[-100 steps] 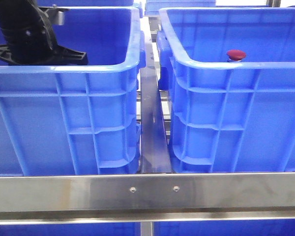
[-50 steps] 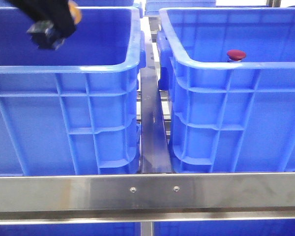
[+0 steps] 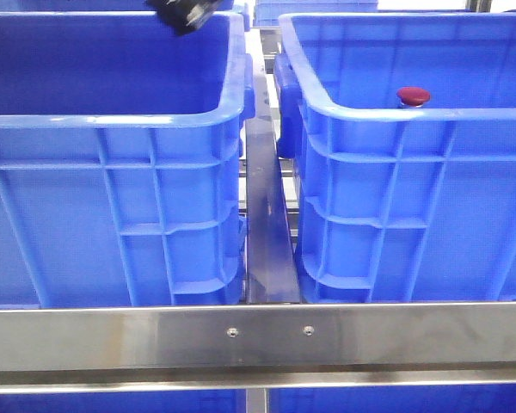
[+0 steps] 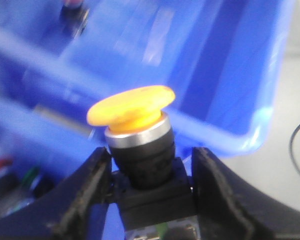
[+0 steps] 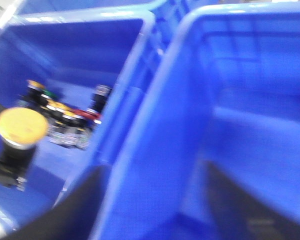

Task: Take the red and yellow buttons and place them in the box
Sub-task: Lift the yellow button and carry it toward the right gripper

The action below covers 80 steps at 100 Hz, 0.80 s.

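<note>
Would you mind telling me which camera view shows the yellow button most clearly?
The left wrist view: the yellow button fills the frame, domed cap up, clamped in the left gripper. The right wrist view shows it small and blurred at its edge. In the front view only a dark part of the gripper shows; the button cannot be made out.

The worktop (image 3: 267, 335) is a stainless steel frame: a broad metal rail runs across the lower part of the front view, and a narrower bar runs away from it up the centre. Two large blue crates rest on it, the left crate (image 3: 112, 206) and the right crate (image 3: 413, 206), standing apart on either side of the bar.
</note>
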Available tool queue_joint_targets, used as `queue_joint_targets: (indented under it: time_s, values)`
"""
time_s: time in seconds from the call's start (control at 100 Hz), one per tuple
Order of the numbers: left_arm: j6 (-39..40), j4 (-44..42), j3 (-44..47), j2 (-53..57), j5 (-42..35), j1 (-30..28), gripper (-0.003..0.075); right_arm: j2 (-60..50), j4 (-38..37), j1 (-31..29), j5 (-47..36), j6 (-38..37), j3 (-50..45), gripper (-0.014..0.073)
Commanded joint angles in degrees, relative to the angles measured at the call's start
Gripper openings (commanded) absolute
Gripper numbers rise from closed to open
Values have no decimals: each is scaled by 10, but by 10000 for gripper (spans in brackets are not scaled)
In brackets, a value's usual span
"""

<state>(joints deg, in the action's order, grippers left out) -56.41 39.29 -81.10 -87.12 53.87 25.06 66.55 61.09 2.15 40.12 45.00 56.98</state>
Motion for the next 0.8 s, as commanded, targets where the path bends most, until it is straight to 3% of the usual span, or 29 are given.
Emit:
queue_joint_targets:
  time_s: [0.0, 0.37, 0.79]
  values:
    - [-35, 62, -17, 25, -16, 8, 134, -11, 57, -2, 14, 6, 19, 654]
    - [-63, 63, -17, 5, -16, 44, 134, 80, 164, -1, 192, -12, 87, 625]
    - [-72, 66, -17, -2, -15, 56, 134, 153, 165, 72, 200, -13, 96, 625]
